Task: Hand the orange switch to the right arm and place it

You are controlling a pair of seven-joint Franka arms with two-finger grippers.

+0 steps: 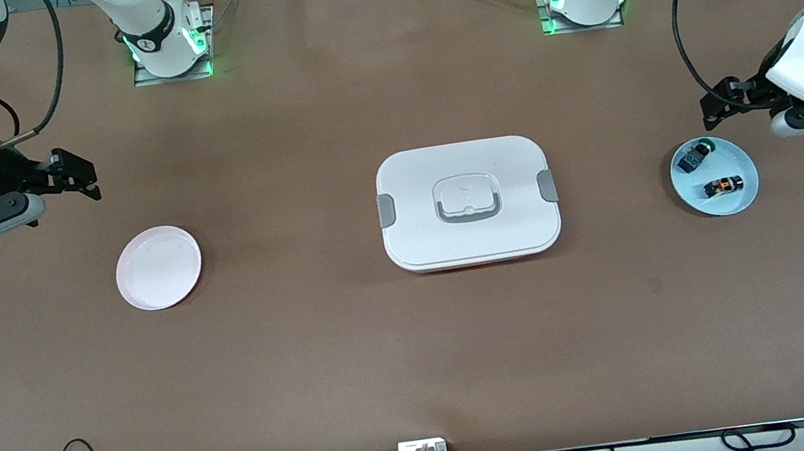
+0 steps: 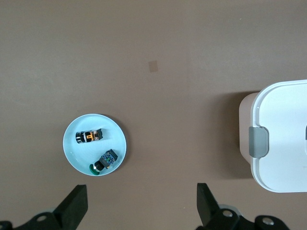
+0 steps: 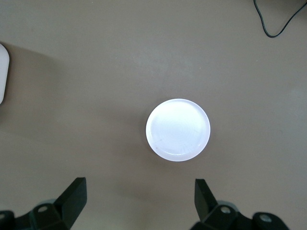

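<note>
Nearest to the camera sits the white box (image 1: pixel 468 203) in the middle of the table, and the pink plate (image 1: pixel 158 267) lies toward the right arm's end. At the left arm's end we see a blue dish (image 1: pixel 745 202) with two little switches in it. The orange switch (image 1: pixel 724 186) lies nearer the camera than the green switch (image 1: pixel 696 156). Our left gripper (image 1: pixel 717 108) hangs by the dish edge, jaws spread wide, holding nothing. Our right gripper (image 1: pixel 76 175) waits up in the air near the pink plate, jaws spread too. We think the switch is light, hard and small, so we should pinch its black body across the flat sides.
</note>
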